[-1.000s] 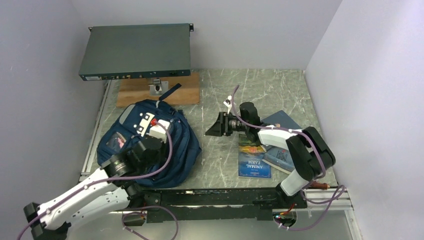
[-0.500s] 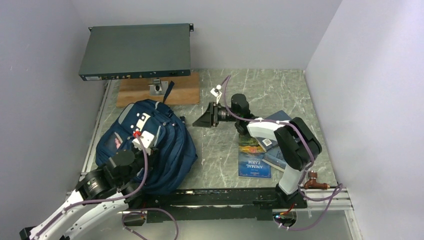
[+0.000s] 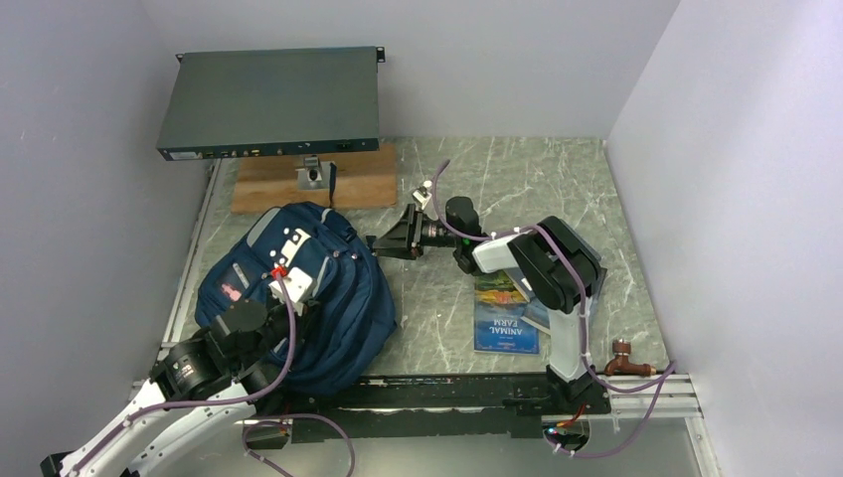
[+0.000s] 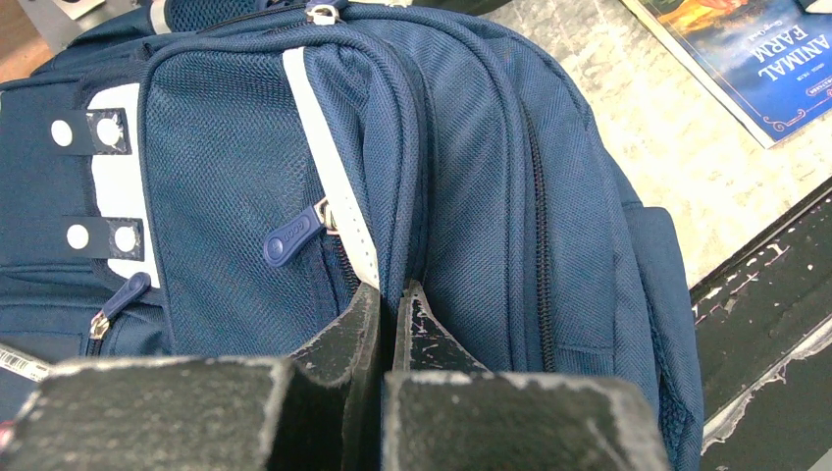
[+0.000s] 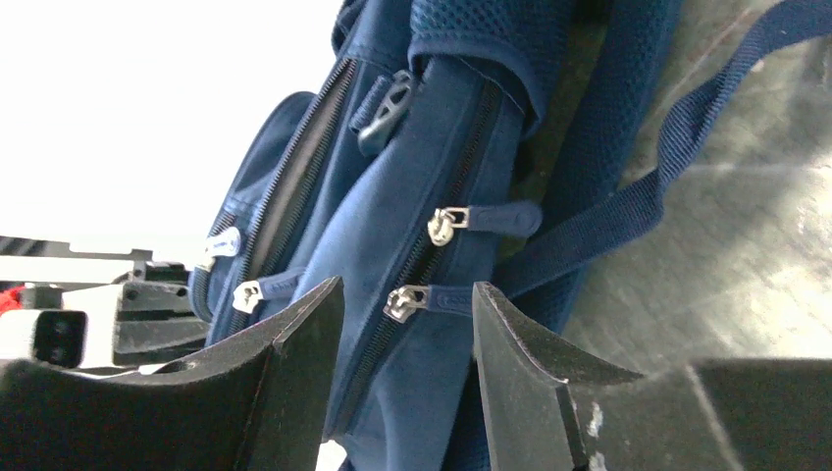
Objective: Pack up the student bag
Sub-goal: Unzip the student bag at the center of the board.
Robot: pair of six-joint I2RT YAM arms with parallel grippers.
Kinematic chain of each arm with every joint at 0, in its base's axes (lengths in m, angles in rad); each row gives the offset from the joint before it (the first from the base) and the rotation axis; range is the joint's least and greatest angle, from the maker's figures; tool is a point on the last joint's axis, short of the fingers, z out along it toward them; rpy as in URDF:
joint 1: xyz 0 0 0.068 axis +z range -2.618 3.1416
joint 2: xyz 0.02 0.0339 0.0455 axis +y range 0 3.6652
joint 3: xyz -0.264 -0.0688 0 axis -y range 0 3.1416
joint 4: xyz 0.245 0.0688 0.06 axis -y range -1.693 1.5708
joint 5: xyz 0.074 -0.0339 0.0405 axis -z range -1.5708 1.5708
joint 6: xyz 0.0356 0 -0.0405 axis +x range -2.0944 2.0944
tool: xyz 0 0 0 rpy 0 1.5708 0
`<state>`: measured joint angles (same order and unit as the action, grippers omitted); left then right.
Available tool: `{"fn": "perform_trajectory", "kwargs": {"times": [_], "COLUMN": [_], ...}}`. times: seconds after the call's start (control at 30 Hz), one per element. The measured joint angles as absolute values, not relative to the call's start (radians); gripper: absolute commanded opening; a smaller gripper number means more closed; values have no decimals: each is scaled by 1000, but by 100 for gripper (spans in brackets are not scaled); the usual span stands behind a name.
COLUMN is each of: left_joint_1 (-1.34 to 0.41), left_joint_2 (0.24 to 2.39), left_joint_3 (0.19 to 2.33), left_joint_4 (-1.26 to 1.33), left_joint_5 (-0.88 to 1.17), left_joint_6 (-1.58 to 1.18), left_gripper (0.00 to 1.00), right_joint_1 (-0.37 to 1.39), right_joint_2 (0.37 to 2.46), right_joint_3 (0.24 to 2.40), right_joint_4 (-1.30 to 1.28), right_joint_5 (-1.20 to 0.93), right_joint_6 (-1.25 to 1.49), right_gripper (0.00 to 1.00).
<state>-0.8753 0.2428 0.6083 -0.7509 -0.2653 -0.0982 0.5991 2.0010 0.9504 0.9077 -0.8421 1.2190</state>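
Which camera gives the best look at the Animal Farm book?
The top view: nearly the whole cover of the Animal Farm book shows. The left wrist view catches only part; the right wrist view, nothing.

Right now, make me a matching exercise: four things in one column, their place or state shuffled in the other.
1 student bag
2 Animal Farm book
3 left gripper
4 right gripper

A open, by zipper pulls
B flat on the table
C shut, at the front pocket
D navy, table's left side

Pairs: 1-D, 2-B, 3-C, 4-A.
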Motion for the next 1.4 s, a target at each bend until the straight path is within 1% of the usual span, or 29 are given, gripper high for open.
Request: {"fn": "perform_trajectory", "kwargs": {"times": [0.13, 0.27, 0.3, 0.63, 0.73, 0.8, 0.93, 1.03, 1.07, 1.17, 1.2, 1.23, 1.4], "left_joint_1": [-875, -875, -875, -875, -875, -875, -875, -875, -875, -875, -875, -875, -874], "left_joint_2": [249, 253, 253, 252, 252, 251, 246, 244, 244, 246, 247, 249, 294], "left_joint_3": [608, 608, 608, 608, 608, 608, 607, 606, 606, 606, 606, 605, 585], "left_joint_4": [-751, -751, -751, -751, -751, -754, -760, -762, -762, -762, -762, -761, -692], "left_joint_5": [-260, -258, -258, -255, -252, -249, -241, -233, -233, -227, -224, -222, -222], "left_joint_6": [-94, -93, -93, -90, -89, -89, -89, -88, -88, -86, -86, -86, -105], "left_gripper": [0, 0, 0, 0, 0, 0, 0, 0, 0, 0, 0, 0, 0], "right_joint_1": [603, 616, 620, 650, 655, 657, 661, 665, 668, 678, 677, 675, 626], "right_joint_2": [2027, 2035, 2037, 2070, 2070, 2070, 2071, 2076, 2077, 2078, 2078, 2080, 2082], "right_joint_3": [973, 979, 981, 1005, 1006, 1006, 1006, 1010, 1014, 1023, 1024, 1024, 1024], "right_joint_4": [958, 965, 965, 947, 926, 911, 868, 854, 845, 833, 836, 845, 919], "right_joint_5": [-834, -820, -818, -802, -791, -784, -767, -767, -766, -763, -764, -767, -807], "right_joint_6": [1289, 1317, 1319, 1335, 1331, 1322, 1293, 1287, 1283, 1275, 1277, 1283, 1323], "right_gripper": [49, 41, 40, 41, 47, 49, 44, 43, 38, 27, 14, 0, 0]}}
